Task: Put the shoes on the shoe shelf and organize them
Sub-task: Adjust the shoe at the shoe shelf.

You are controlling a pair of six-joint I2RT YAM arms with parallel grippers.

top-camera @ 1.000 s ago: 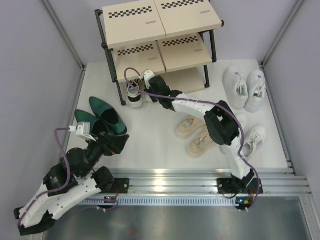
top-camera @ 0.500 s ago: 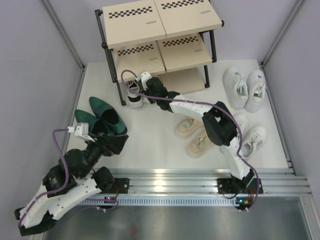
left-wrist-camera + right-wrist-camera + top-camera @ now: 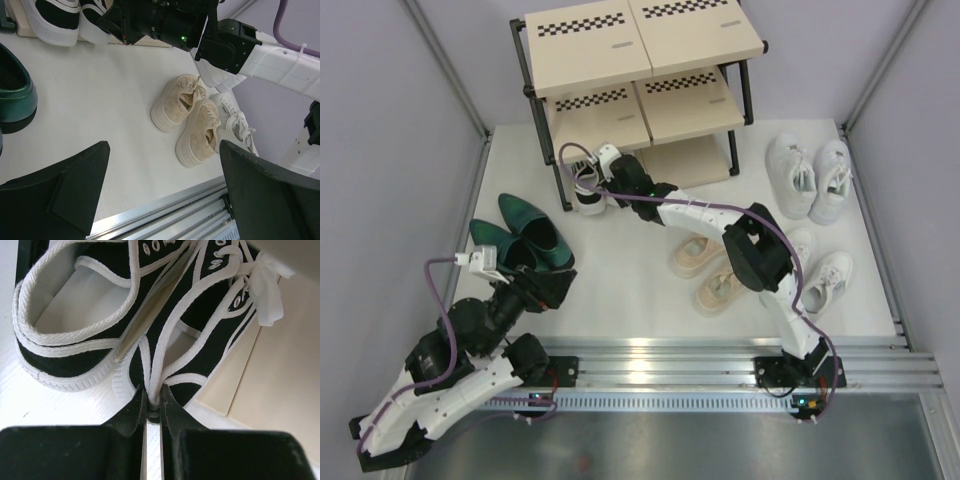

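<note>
Slightly farther left: right gripper (image 3: 151,401), sneaker (image 3: 200,335).

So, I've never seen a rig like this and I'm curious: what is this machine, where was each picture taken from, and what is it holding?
Two robot arms bolted to a table. One picture looks down from a fixed camera; the other two come from wrist cameras. The right arm's fingers pinch the heel rim of a black-and-white sneaker by the shoe shelf. The left arm's fingers are open, empty. On the table lie green heeled shoes, beige sneakers and white sneakers.
</note>
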